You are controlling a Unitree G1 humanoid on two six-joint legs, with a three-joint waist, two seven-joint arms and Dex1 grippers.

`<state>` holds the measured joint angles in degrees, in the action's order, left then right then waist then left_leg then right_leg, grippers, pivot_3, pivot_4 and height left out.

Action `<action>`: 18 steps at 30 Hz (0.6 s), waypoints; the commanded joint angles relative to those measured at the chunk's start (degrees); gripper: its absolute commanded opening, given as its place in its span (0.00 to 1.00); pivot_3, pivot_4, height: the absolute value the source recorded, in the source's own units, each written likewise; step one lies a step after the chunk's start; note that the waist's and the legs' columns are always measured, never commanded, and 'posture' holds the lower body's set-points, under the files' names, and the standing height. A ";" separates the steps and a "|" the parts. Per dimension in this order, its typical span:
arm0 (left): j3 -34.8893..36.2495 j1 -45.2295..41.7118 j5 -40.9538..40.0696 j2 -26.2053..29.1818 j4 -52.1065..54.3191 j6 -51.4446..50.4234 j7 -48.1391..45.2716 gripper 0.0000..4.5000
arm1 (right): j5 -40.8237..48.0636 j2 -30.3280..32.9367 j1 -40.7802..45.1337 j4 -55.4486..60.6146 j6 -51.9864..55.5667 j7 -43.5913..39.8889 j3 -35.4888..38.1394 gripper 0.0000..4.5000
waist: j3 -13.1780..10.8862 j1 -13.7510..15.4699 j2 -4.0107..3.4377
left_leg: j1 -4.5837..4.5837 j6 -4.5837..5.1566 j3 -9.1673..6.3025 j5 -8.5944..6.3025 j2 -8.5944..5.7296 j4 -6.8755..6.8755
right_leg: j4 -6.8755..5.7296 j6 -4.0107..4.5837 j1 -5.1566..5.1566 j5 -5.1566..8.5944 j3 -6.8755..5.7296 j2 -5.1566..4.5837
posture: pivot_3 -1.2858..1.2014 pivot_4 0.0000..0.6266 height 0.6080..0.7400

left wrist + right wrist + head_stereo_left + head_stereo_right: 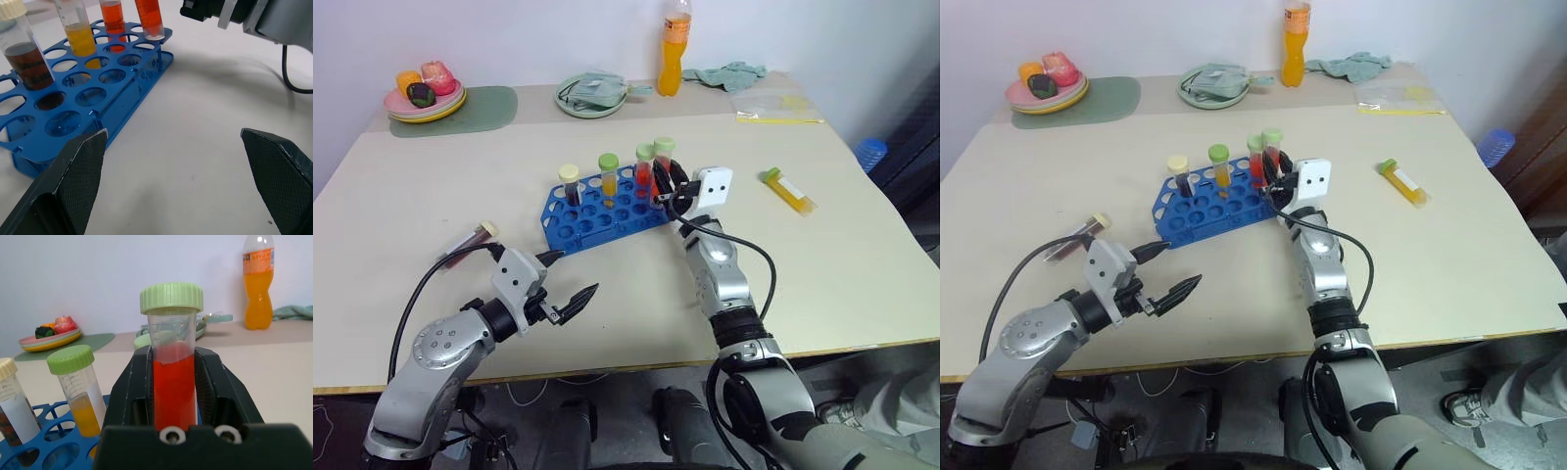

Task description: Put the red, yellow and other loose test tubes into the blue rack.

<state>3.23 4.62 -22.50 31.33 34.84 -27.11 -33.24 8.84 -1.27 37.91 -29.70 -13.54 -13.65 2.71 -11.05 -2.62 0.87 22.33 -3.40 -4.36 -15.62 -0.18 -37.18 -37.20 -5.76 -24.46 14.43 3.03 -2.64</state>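
1. Fingers of the right gripper [175, 396] are clamping a red-liquid tube [173, 382] with a green cap, pressing on the barrel from both sides below the cap, with the tube standing upright.
2. That held tube is hanging at the far right end of the blue rack [607, 208], its lower end at or just inside a hole; how deep it is sitting cannot be told.
3. Fingers of the left gripper [570, 286] are standing spread wide and holding nothing, hovering over the bare bench [822, 284] just in front of the rack's near left corner.
4. Three other tubes are standing upright in the rack's second row from the far edge: a dark maroon tube [570, 184] with a cream cap, a yellow tube [608, 176] with a green cap, and a second red tube [645, 166] just beside the held one.
5. One loose tube [470, 241] with a cream cap is lying on its side on the bench, left of the rack and near the left gripper, its long axis running toward the far right.
6. One yellow tube [788, 190] with a green cap is lying on its side well to the right of the rack, cap pointing away; the right arm is the nearer one.
7. Judgement: the coming move is turning on the held tube's axis staying in line with its hole, then releasing.
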 commanded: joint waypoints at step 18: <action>3.11 2.89 -1.17 0.42 3.21 1.24 0.18 1.00 | 5.98 9.75 -6.72 20.20 9.71 -11.68 -0.99 1.00 | 0.00 0.38 -0.01 | 0.02 0.00 -0.04 0.00 -0.02 -0.01 | 0.02 0.00 0.03 0.00 -0.01 -0.05 | 0.52 0.24 1.00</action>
<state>4.75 7.26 -23.07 31.73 35.47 -26.75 -33.43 11.65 5.93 32.58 -17.17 -8.97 -21.51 1.43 -11.05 -2.24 0.87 22.34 -3.41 -4.39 -15.62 -0.21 -37.19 -37.16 -5.77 -24.42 14.43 3.02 -2.70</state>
